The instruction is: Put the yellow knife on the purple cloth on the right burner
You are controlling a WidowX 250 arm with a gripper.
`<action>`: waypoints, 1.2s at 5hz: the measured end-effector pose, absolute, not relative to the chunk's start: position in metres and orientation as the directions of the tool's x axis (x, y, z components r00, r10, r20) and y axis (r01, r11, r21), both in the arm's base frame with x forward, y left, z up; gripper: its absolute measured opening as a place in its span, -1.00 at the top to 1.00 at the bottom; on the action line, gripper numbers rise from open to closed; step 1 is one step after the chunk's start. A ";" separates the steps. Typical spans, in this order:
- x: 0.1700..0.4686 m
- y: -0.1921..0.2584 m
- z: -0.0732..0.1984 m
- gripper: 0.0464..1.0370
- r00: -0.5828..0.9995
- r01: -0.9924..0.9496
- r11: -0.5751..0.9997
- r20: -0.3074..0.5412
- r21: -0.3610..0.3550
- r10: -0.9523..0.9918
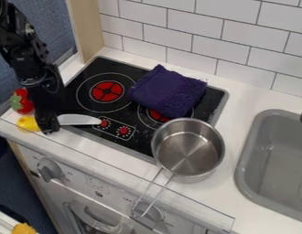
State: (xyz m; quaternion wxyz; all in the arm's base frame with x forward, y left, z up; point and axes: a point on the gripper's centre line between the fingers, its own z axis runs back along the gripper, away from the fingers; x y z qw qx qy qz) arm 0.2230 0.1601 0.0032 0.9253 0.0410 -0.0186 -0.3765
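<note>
We identify the white tiled wall (190, 25) as the rear boundary of the work area. In front of it we have the white counter (251, 98), with the grey sink (243, 157) set into its right side. Into the counter's left part we find fitted the black cooktop (126, 117), its left burner (108, 91) uncovered and its right burner (157, 116) partly covered. We locate the robot arm (25, 59) at upper left, its gripper (48, 127) hanging down at the front left of the cooktop. We note the metal saucepan (189, 151) overlapping the cooktop's front right corner and the counter, handle directed to the front. The folded purple cloth (165, 91) lies over the rear of the right burner. The knife (79, 119) is at the gripper's tips, well apart from the cloth, with its yellow handle to the left and its pale blade extending right toward the control knobs (123, 130). We cannot tell whether the gripper is spread, pressed together or pinching the knife. Just left of the gripper we register a red toy (22, 103) with a green part.
</note>
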 end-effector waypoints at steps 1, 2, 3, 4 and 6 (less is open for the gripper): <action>0.217 0.153 0.005 0.43 0.681 0.732 0.680 -0.004 0.038 -0.732; 0.217 0.138 0.012 0.43 0.645 0.764 0.645 -0.012 0.016 -0.764; 0.223 0.136 0.029 0.43 0.682 0.731 0.681 -0.004 0.034 -0.731; 0.231 0.131 0.040 0.43 0.733 0.679 0.730 -0.010 0.070 -0.681; 0.258 0.118 0.056 0.43 0.754 0.654 0.744 -0.035 0.136 -0.656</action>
